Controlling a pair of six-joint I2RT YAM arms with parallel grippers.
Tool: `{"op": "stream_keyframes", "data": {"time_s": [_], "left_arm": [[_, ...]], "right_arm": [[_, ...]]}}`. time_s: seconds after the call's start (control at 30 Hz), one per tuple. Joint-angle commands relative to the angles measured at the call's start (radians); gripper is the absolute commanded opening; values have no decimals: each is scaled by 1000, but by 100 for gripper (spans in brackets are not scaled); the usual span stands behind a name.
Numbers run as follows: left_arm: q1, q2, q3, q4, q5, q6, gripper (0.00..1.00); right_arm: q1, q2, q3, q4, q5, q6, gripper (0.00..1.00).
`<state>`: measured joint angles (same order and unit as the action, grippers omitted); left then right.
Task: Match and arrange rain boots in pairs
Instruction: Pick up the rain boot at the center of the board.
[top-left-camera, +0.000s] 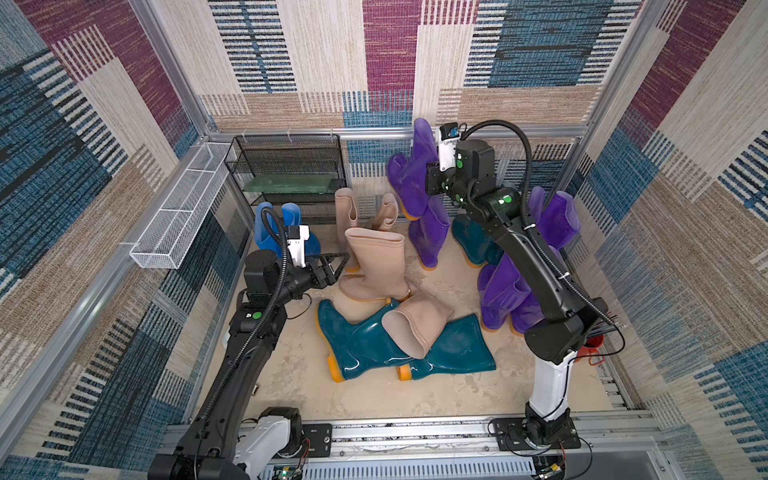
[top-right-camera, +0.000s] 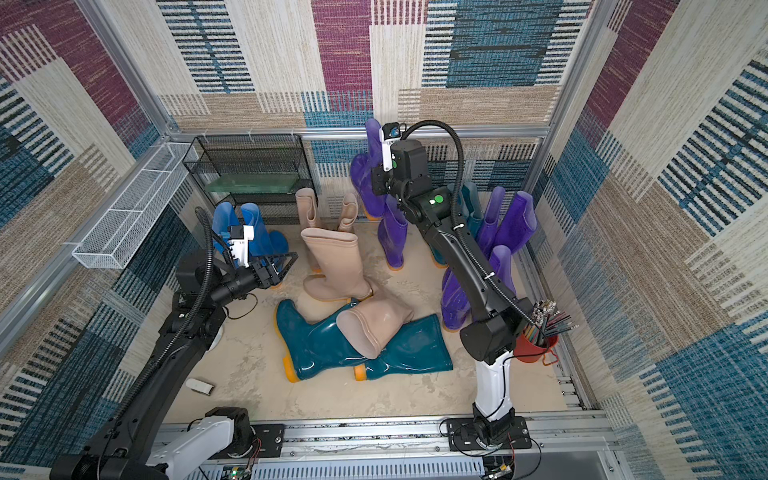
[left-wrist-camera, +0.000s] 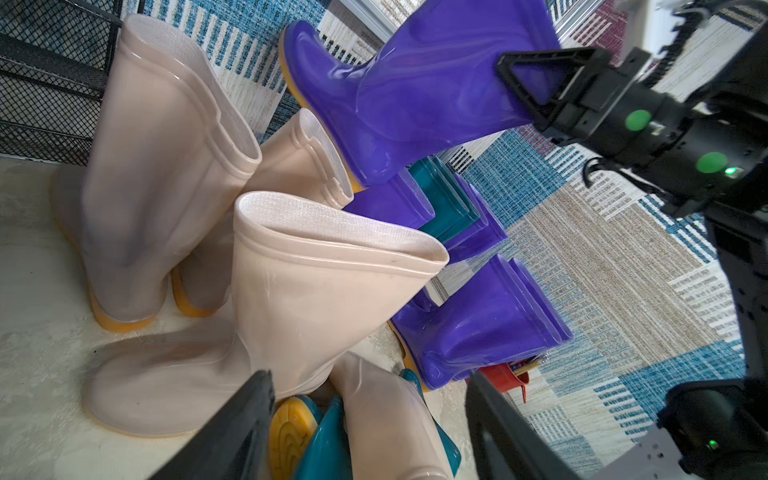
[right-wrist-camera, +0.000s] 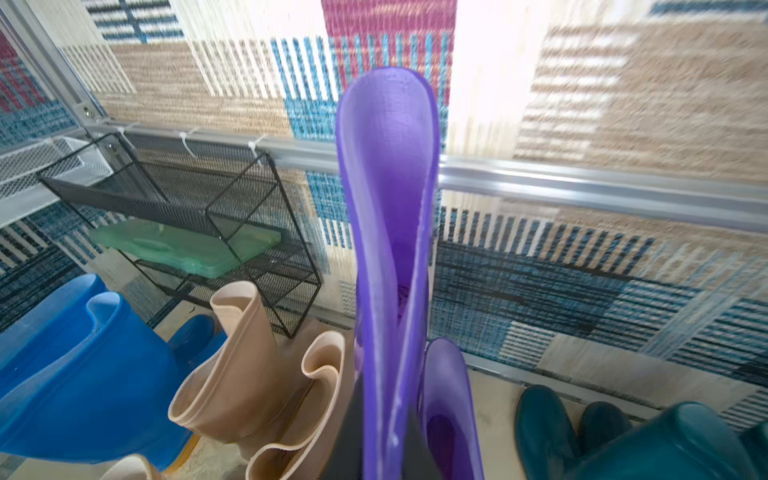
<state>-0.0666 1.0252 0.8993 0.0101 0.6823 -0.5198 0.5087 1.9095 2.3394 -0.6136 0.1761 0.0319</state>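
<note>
Pincer on the right arm (left-wrist-camera: 523, 83) is clamped shut on the shaft of a tall glossy purple rubber boot (top-left-camera: 415, 183), held aloft near the back wall (top-left-camera: 324, 62). Left pincer (top-left-camera: 338, 265) gapes wide, empty, just beside an upright beige-pink rubber boot (top-left-camera: 376, 266) on the bench (top-left-camera: 374, 395).

The right tool (left-wrist-camera: 515, 83) shows only its near finger; the far one is hidden behind the lifted purple boot (left-wrist-camera: 415, 83). The right arm (top-left-camera: 519, 249) covers most of the standing teal boots (top-left-camera: 471, 241) at the back edge of the tabletop (top-left-camera: 374, 399). A fallen beige boot (top-left-camera: 415, 324) hides where two lying teal boots (top-left-camera: 361, 345) meet. In the left wrist view, the fingers (left-wrist-camera: 232, 432) of the left tool (left-wrist-camera: 369, 372) run off the lower edge.
</note>
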Motion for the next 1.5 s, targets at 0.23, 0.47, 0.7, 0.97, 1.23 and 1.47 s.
{"op": "stream_keyframes", "data": {"time_s": [0.23, 0.47, 0.7, 0.97, 1.23, 1.47], "left_arm": [[2, -1, 0, 23, 3, 36, 75], [2, 5, -2, 37, 12, 25, 75], [1, 18, -2, 41, 23, 16, 75], [2, 26, -3, 46, 26, 12, 75], [2, 32, 0, 45, 35, 12, 75], [-138, -22, 215, -222, -43, 191, 72]], "right_arm": [[-55, -145, -17, 123, 108, -52, 0], [-119, -221, -113, 100, 48, -142, 0], [-160, -264, -210, 81, 37, -217, 0], [-190, -359, -311, 136, 42, -249, 0], [-180, -430, -334, 146, -118, -330, 0], [-127, -442, -276, 81, -140, -261, 0]]}}
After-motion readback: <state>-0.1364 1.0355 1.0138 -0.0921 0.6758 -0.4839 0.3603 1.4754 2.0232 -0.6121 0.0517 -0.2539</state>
